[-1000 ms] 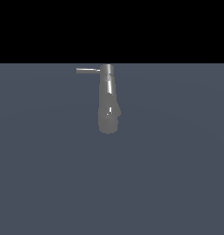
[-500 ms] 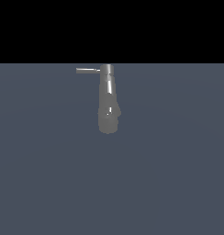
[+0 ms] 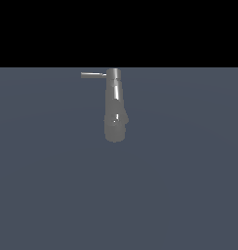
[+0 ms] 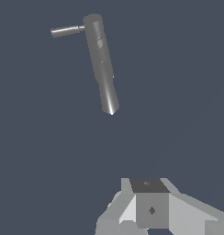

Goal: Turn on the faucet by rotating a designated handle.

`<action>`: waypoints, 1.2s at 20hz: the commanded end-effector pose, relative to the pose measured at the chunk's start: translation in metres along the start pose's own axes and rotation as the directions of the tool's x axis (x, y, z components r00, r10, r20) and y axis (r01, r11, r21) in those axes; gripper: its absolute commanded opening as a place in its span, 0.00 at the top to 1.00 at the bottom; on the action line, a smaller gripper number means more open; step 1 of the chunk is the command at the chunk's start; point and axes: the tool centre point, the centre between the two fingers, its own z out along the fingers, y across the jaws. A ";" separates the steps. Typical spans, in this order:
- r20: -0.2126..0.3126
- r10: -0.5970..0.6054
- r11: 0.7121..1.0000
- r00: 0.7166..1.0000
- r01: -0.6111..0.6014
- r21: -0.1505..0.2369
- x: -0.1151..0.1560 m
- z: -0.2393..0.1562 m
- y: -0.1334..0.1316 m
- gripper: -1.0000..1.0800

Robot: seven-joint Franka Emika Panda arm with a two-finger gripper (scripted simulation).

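One grey faucet (image 3: 114, 105) on the slate bench (image 3: 189, 195), one thin handle (image 3: 93, 74) jutting sideways from its narrow end, one hand (image 4: 153, 209) well apart, grip state not discernible.

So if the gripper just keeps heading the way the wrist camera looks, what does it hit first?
Probably the faucet column; depth is unclear. The handle sticks off to one side. The gripper shows only partly.

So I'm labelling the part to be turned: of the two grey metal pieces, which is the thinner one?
The handle, the short rod sticking sideways from the narrow end of the faucet. The faucet's column is far thicker and ends in a wider, lumpy part.
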 end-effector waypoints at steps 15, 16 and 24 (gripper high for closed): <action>0.040 0.331 0.943 0.943 -0.332 0.004 0.105 0.018 -0.034 1.00; 0.043 0.353 0.935 0.935 -0.354 0.002 0.112 0.020 -0.037 1.00; 0.058 0.521 0.853 0.852 -0.521 -0.016 0.168 0.048 -0.060 1.00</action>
